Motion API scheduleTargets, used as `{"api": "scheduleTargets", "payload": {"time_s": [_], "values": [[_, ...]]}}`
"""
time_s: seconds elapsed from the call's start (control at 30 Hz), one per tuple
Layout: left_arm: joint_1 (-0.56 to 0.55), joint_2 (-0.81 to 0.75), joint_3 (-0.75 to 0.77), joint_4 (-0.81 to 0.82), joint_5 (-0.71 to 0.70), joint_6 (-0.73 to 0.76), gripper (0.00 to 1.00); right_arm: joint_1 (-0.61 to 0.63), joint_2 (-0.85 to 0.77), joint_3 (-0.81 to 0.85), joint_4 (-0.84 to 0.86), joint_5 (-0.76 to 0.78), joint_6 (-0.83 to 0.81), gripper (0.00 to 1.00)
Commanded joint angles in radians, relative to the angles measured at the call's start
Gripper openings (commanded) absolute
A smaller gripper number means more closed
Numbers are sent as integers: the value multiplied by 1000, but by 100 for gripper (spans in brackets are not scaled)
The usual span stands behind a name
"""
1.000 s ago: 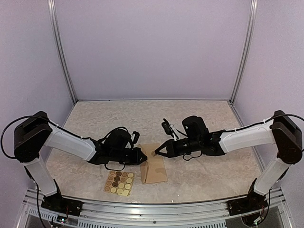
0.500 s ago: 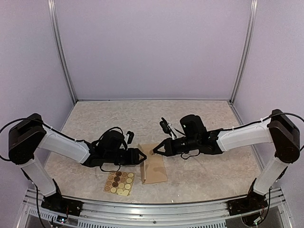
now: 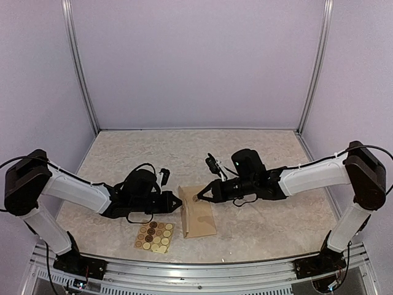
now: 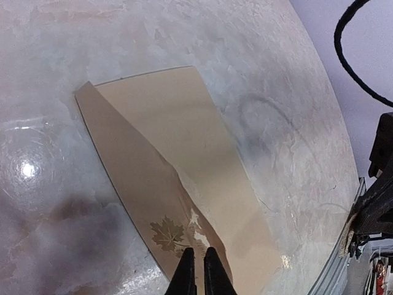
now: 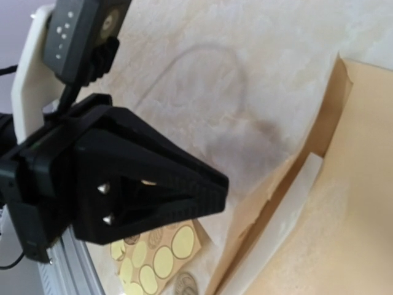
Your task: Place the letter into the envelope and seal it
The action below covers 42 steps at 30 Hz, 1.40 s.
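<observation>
Lavender walls (image 3: 196,61) close in a pale marbled table (image 3: 276,153), and both arms reach low toward its front middle, where we see the envelope (image 3: 201,220) lying flat between the two grippers. Its pointed flap (image 4: 138,178), printed with a small maple leaf (image 4: 169,235), lies toward the left arm and looks lifted off the table along that side. The letter (image 5: 279,212) is inside the envelope. We can make out only a narrow white strip of it along the opening under the flap, with the rest hidden by the tan paper. The left gripper (image 3: 180,202) sits at the envelope's left edge, its jaws drawn nearly together with just a thin slit between them, right over the leafy end of the flap. We cannot tell whether they nip the paper or only rest above it. The right gripper (image 3: 198,198) comes in from the other side, above the envelope's far end, with its jaws pressed together. A round sticker (image 3: 194,198) sits at their very tip and looks to be pinched there. The two grippers point at each other and are close, but not touching. A sticker sheet (image 3: 155,236) lies flat on the table near the envelope's left side, closer to the front edge, under the left arm's wrist.
</observation>
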<state>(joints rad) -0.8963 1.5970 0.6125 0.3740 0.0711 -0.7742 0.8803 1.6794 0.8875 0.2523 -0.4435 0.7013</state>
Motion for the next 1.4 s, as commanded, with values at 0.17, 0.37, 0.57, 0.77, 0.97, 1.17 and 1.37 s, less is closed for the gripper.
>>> {"api": "scheduleTargets", "payload": {"time_s": [0.17, 0.37, 0.57, 0.77, 0.97, 1.17, 1.37], "values": [[-15, 82, 66, 30, 25, 21, 0, -6, 30, 33, 16, -20, 25, 0], [-16, 130, 84, 42, 41, 19, 0, -6, 41, 38, 26, -20, 36, 0], [-16, 175, 89, 52, 58, 10, 0, -6, 78, 62, 21, -25, 36, 0], [-16, 203, 90, 56, 70, 10, 0, -6, 127, 85, 11, -22, 42, 0], [-16, 233, 92, 46, 76, 9, 0, -8, 173, 96, 2, -11, 48, 0], [-16, 239, 88, 33, 69, 6, 0, -8, 211, 98, -16, 11, 53, 0], [-16, 233, 83, 27, 66, 5, 0, -14, 233, 96, -23, 31, 53, 0]]}}
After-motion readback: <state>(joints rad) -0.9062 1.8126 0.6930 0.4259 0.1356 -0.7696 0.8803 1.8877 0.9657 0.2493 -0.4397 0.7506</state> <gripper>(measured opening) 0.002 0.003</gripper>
